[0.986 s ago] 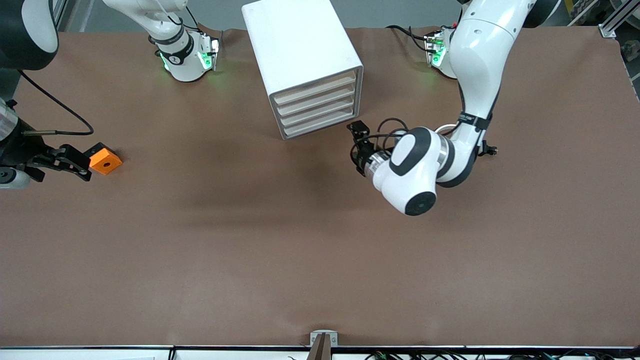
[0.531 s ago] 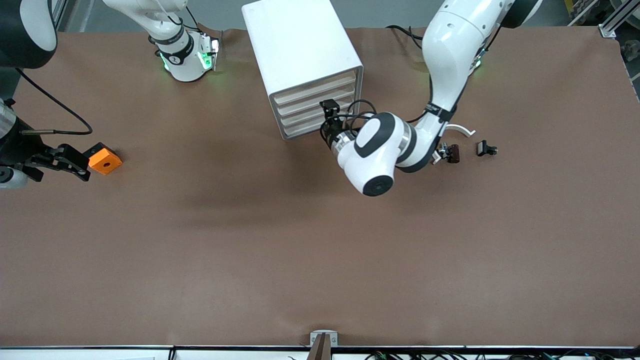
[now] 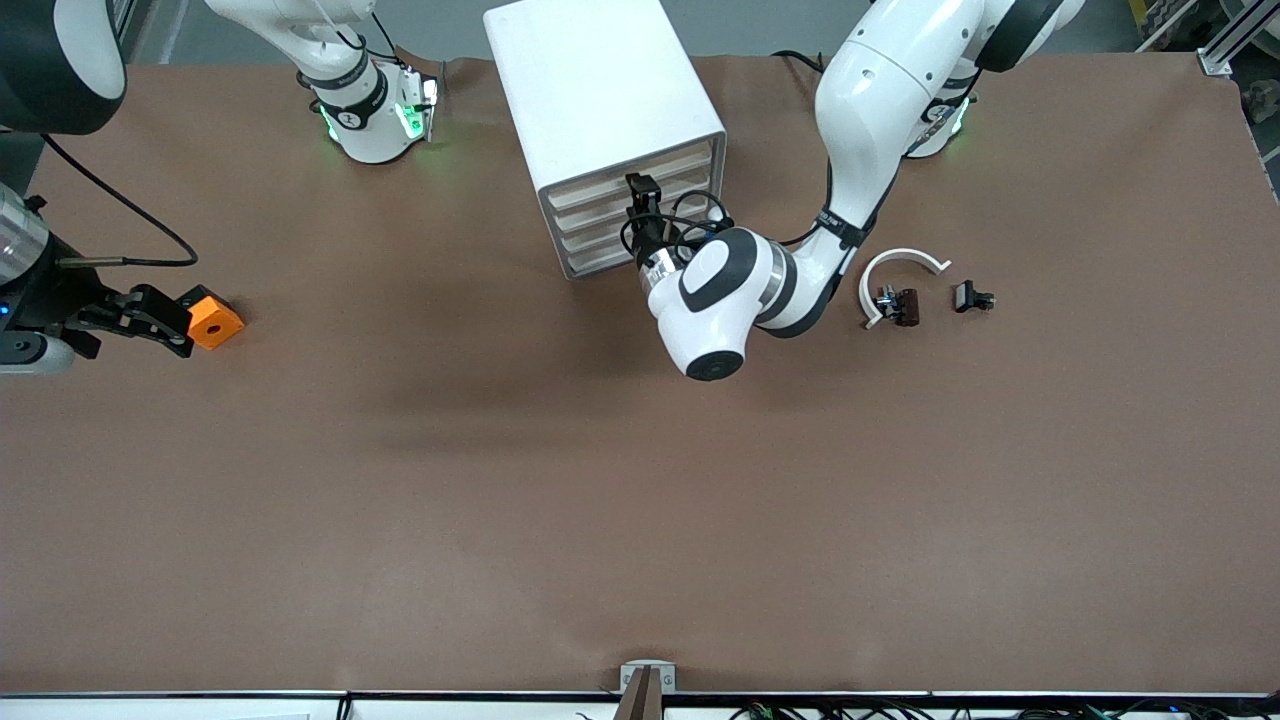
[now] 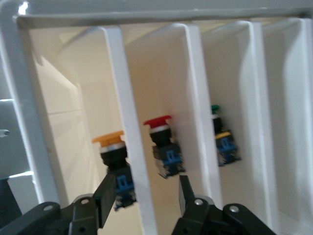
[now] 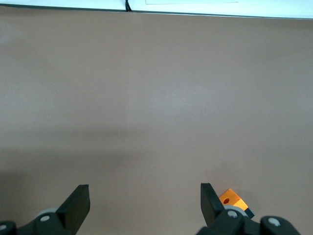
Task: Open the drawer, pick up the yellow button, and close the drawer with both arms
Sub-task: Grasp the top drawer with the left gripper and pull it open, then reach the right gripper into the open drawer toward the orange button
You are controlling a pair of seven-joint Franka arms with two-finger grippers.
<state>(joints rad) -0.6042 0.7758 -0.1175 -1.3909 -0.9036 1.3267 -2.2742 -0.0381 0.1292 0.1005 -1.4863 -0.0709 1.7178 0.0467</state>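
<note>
Bare bench (image 3: 640, 520) fills the foreground. At the right arm's end, the right gripper (image 3: 165, 322) waits high over the bench, its jaws wide apart and holding nothing. An orange block (image 3: 215, 320) lies just beside one jaw, not between them. Toward the left arm's end lie a white arc (image 3: 900, 262) and two small black parts (image 3: 973, 297), well apart from the work.

Farther back, the left gripper (image 3: 640, 200) is at the front of the white cabinet (image 3: 590, 90), turned level to meet a drawer (image 4: 128, 107) edge-on. Its jaws stand apart on either side of that drawer's front lip, likely so they can pinch it and pull. All four drawers look pushed in.

The button (image 4: 111, 142), yellow-orange capped, stands inside a drawer just past the lip. A red button (image 4: 157, 122) and a green button (image 4: 215, 107) occupy neighbouring drawers.
</note>
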